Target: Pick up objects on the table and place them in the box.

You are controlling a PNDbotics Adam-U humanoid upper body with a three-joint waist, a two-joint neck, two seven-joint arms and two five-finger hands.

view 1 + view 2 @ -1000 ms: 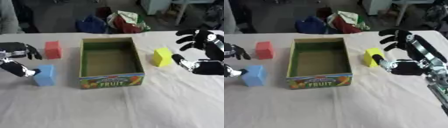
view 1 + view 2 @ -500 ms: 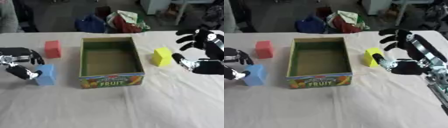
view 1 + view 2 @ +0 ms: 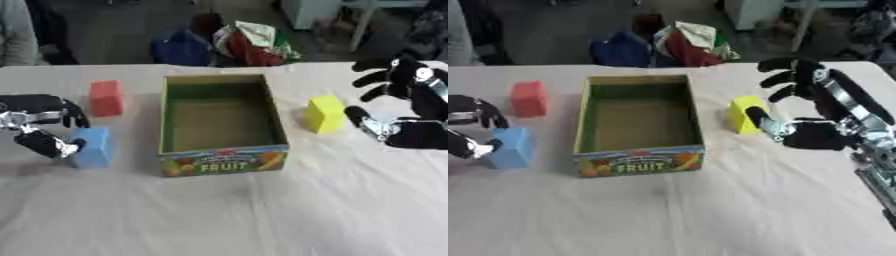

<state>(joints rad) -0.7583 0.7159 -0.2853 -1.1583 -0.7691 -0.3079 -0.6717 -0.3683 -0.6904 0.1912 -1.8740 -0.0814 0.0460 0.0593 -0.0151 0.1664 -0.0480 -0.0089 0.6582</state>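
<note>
Looking through the left eye view, I see my left hand point(image 3: 39, 125) with fingers curled around the blue block's point(image 3: 93, 146) left side. A red block point(image 3: 107, 97) lies beyond it, left of the open, empty fruit box point(image 3: 221, 161). Through the right eye view, my right hand point(image 3: 815, 112) is spread wide, thumb just beside the yellow block point(image 3: 743, 114), right of the box.

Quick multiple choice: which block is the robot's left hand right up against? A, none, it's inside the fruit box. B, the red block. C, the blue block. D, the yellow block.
C: the left hand sits at the blue block left of the fruit box, its thumb at the block's side, while the red block lies apart farther back and the yellow block is on the box's other side.
</note>
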